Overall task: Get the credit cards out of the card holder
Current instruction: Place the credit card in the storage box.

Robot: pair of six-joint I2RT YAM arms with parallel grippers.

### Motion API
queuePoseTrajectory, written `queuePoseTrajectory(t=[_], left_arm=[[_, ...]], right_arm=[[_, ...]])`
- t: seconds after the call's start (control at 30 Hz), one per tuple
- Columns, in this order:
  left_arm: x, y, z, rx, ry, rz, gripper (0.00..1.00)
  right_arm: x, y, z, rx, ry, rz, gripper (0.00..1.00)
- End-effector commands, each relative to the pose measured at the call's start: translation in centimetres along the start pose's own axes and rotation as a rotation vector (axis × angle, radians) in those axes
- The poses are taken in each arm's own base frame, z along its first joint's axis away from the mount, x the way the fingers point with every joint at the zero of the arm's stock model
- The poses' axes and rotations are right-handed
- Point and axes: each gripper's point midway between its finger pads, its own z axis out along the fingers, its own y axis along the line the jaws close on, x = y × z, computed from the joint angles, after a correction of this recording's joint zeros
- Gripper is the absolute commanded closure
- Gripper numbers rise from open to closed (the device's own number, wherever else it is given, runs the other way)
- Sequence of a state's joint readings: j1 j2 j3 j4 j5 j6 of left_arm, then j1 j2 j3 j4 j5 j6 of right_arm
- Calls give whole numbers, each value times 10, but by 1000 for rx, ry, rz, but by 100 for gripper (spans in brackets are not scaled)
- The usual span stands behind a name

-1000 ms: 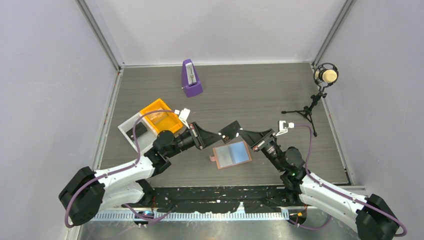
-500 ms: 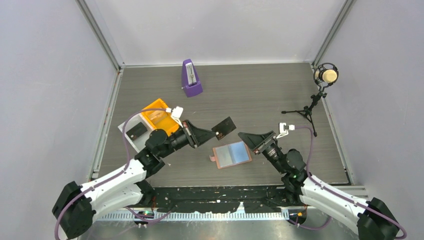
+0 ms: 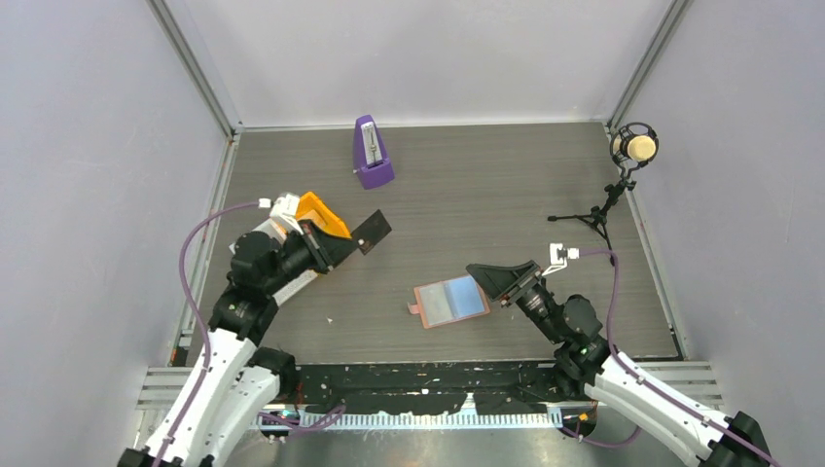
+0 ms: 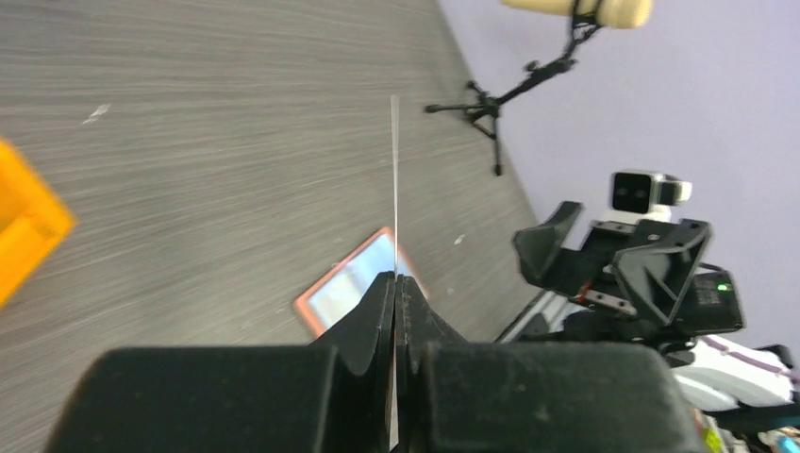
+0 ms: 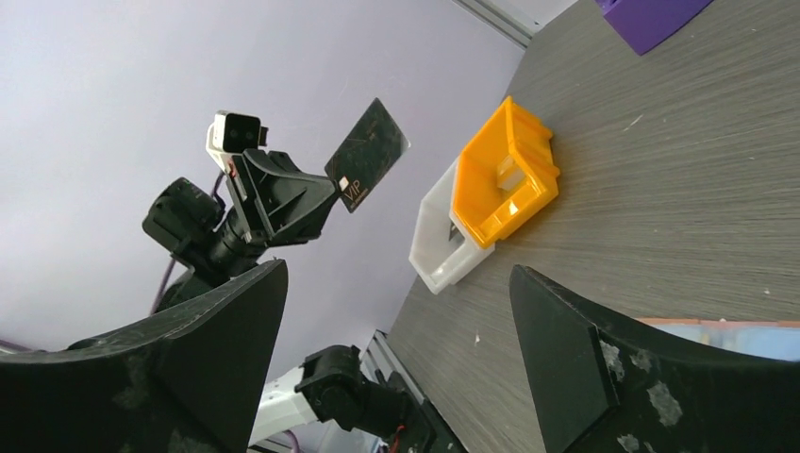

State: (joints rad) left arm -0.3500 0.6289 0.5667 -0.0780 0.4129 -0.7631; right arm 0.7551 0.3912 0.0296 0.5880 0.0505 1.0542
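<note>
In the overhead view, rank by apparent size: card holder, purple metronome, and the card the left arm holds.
Largest: card holder, lying open.
Then: purple metronome.
Smallest: credit card in the left gripper; it is held up nearer the camera, so this is less sure.

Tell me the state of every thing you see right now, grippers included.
left gripper, shut on card
right gripper, open, empty
card holder, spread open, lying flat
card, out of the card holder, held in the air
metronome, upright
</note>
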Motion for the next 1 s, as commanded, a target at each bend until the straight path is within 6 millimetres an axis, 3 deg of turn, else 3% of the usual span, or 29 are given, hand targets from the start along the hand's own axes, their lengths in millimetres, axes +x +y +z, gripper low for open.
queuePoseTrajectory(t=[0.0, 0.2, 0.47, 0.97], left_arm=[[10, 27, -25, -46, 147, -18, 100], [-18, 75, -51, -136, 80, -177, 100], [-39, 117, -78, -369, -4, -213, 100], [-57, 185, -131, -728, -23, -292, 100]], right_arm=[[1, -9, -1, 28, 6, -58, 4], [7, -16, -2, 45, 28, -68, 5], [21, -16, -3, 35, 112, -104, 5], [30, 0, -4, -30, 210, -237, 5]])
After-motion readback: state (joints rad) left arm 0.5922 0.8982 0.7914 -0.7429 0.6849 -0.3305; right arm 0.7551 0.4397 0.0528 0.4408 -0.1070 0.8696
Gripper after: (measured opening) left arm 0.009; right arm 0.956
